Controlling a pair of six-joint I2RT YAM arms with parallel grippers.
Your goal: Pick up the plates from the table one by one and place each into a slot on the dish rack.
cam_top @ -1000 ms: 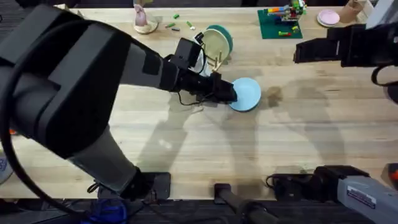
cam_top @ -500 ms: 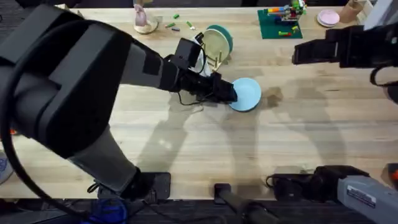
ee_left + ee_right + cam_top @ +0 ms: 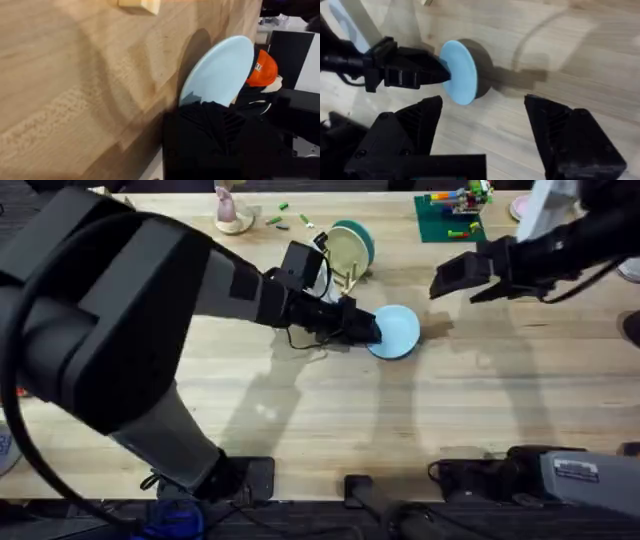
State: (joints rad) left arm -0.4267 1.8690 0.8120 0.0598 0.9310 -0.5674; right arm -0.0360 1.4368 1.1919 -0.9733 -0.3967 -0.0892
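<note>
Dish rack [image 3: 345,275] is loaded with cream plate [image 3: 343,248] and teal plate [image 3: 362,236]. Pale blue plate [image 3: 397,331] is clamped in left jaws [image 3: 372,332]; right jaws [image 3: 447,281] are spread, empty.

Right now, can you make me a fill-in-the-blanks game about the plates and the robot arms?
1. The left gripper holds the ____ plate by its edge.
2. The cream plate stands in the dish ____.
3. The right gripper is ____ and holds nothing.
4. Behind the cream plate stands the ____ plate.

Missing words: pale blue; rack; open; teal
</note>
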